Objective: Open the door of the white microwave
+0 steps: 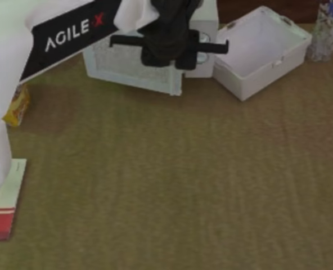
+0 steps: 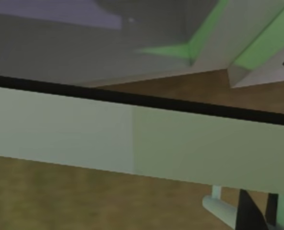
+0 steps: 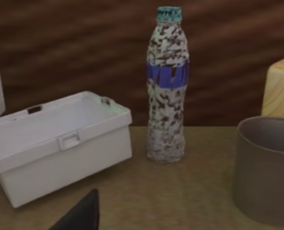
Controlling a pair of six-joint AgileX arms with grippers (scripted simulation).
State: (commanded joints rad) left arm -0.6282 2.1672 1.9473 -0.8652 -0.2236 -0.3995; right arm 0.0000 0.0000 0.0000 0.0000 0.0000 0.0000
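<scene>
At upper centre of the top view, the left gripper [image 1: 169, 45] covers the door's [image 1: 134, 70] edge; I cannot tell its fingers' state, so it might slip off while swinging.

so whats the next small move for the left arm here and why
Probably keep swinging the door outward toward the table's front. It looks only partly open, angled off the white microwave, and the left gripper sits over its free edge. The right arm isn't in the top view.
</scene>
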